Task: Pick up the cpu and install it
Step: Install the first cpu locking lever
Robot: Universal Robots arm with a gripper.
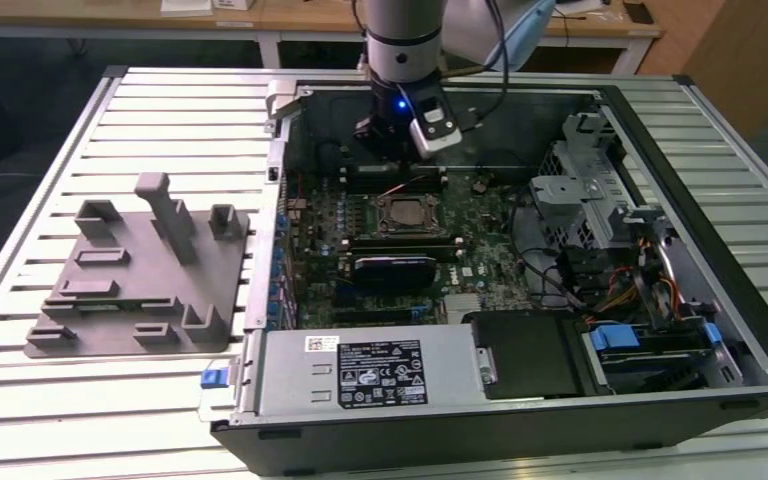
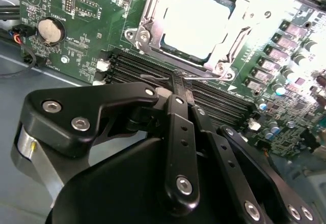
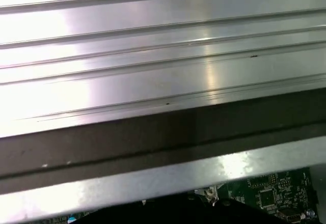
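cpu: sat in the socket frame, upper middle of the frame.
gripper: closed tight, holding nothing, tip just above the memory slots.
care: probably slow, level motion, no scraping of the slots.

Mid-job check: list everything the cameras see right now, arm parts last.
table: one, silver slatted, under everything
computer case: one, black, open on table
holder tray: one, grey, exterior view's left of case
motherboard: one, green, inside case
cpu: one, silver-white, within socket frame
memory slots: several, black, beside socket frame
coin battery: one, silver, on motherboard
power supply: one, grey, case's near edge
gripper: one, black, over memory slots
arm: one, grey, above case
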